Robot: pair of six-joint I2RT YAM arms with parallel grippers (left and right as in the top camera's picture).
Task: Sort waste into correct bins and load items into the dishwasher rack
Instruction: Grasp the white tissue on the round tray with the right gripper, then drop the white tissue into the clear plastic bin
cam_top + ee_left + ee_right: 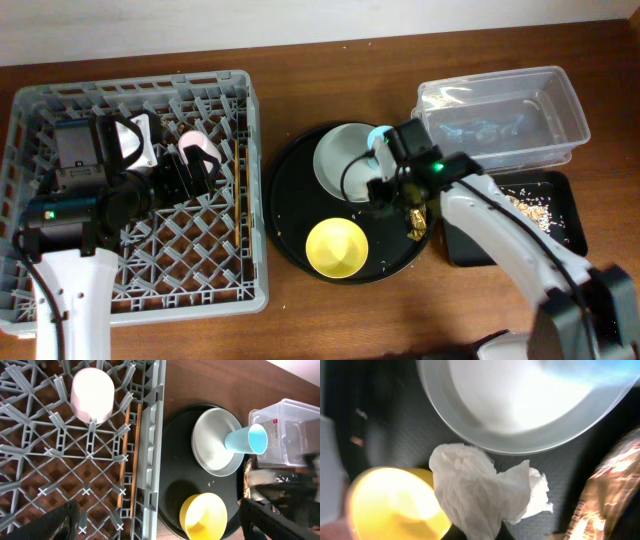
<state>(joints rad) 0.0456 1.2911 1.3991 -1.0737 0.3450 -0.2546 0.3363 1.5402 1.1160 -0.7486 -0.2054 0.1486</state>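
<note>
My right gripper (477, 532) is shut on the crumpled white napkin (480, 487) and holds it over the round black tray, between the white plate (520, 400) and the yellow bowl (395, 505). The gold-brown wrapper (610, 490) lies just to its right. In the overhead view the right gripper (385, 190) is at the plate's (340, 160) near edge, next to the light-blue cup (380, 135). My left gripper (160, 527) is open and empty over the grey rack (60, 100). The pink cup (92, 395) and the chopsticks (125, 455) are in the rack.
The clear tub (545, 90) stands at the back right. The shallow black tray (460, 245) in front of it holds beige crumbs (530, 205). The round black tray (290, 230) carries the plate, bowl (337, 247), cup and wrapper (418, 220).
</note>
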